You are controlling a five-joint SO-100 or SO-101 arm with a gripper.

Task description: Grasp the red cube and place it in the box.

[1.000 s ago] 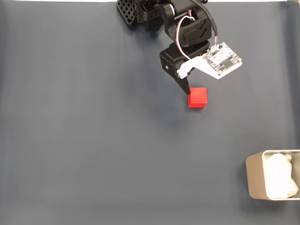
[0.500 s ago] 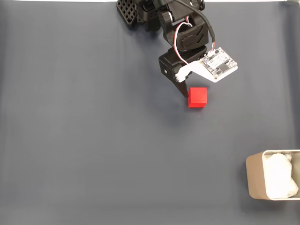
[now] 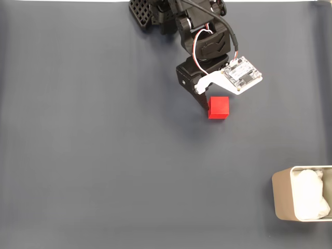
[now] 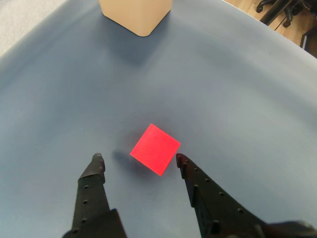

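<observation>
Wrist view – pincer (image 4: 137, 158) spread, red cube (image 4: 155, 149) just beyond fingertips

Dark blue-grey table cover (image 3: 93, 155); chair wheels (image 4: 277, 10) beyond edge.

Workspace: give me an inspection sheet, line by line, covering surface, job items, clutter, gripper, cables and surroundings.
Surface: dark blue-grey mat, smooth and bare around the cube.
Job's things: red cube sits on the mat, not lifted; box stands at the lower right edge of the fixed view, white lining inside, no cube in it.
Clutter: nothing seen.
Grippers: gripper open, fingertips low on either side of the cube's near end; the right fingertip is at the cube's corner, contact cannot be told.
Cables: red, white and black wires loop along the arm, clear of the cube.
Surroundings: wooden floor and chair wheels beyond the mat in the wrist view.
</observation>
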